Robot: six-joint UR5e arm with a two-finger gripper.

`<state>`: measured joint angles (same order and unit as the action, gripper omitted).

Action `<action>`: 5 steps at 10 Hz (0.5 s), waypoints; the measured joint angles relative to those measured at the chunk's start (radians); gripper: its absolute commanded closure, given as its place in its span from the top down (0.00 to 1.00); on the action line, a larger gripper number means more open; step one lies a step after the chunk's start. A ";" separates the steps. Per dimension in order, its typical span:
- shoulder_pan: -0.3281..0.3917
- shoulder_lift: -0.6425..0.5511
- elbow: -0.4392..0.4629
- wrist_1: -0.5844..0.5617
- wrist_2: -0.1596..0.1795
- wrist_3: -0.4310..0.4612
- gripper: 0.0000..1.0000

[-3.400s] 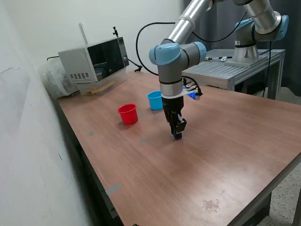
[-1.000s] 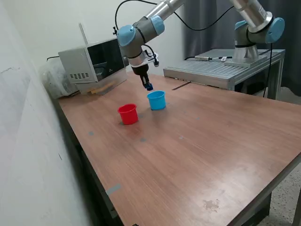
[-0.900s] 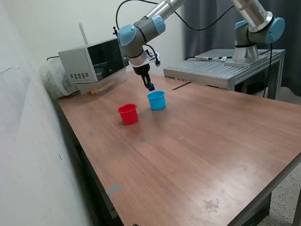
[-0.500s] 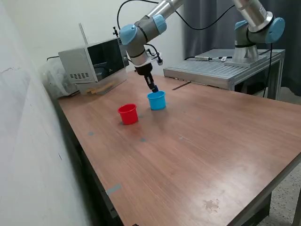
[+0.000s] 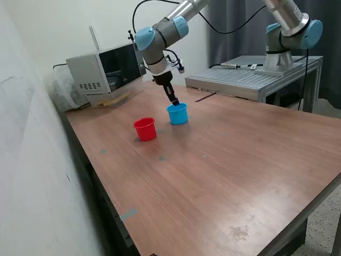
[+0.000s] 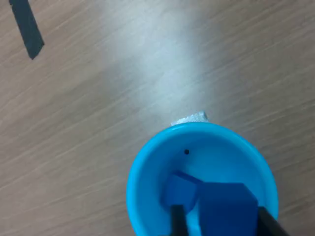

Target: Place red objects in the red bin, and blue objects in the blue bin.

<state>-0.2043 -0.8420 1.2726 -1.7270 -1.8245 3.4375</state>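
Note:
My gripper (image 5: 175, 101) hangs just over the light blue cup (image 5: 177, 114) and is shut on a dark blue cube. In the wrist view the held blue cube (image 6: 226, 206) sits between my dark fingers (image 6: 176, 220) above the cup's mouth (image 6: 147, 162). A second dark blue cube (image 6: 178, 189) lies on the cup's floor. The red cup (image 5: 145, 129) stands on the table just to the exterior view's left of the blue cup. No red cubes show in either view.
A grey microwave-like box (image 5: 105, 73) stands at the back of the wooden table (image 5: 224, 176), beside a crumpled plastic bag (image 5: 58, 88). A metal bench (image 5: 250, 80) with a second arm (image 5: 290, 32) stands behind. A dark tape strip (image 6: 27, 27) marks the table.
My gripper carried the blue cube from the middle of the table to the blue cup, moving up and toward the exterior view's left, over the cup's mouth.

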 measured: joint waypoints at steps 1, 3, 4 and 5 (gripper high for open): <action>0.000 0.000 0.000 0.000 0.000 -0.004 1.00; 0.000 0.001 -0.001 0.000 0.001 -0.012 1.00; 0.001 0.000 -0.001 0.001 0.001 -0.023 1.00; 0.002 -0.013 0.006 0.001 0.011 -0.042 1.00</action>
<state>-0.2026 -0.8545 1.2787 -1.7265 -1.8139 3.3958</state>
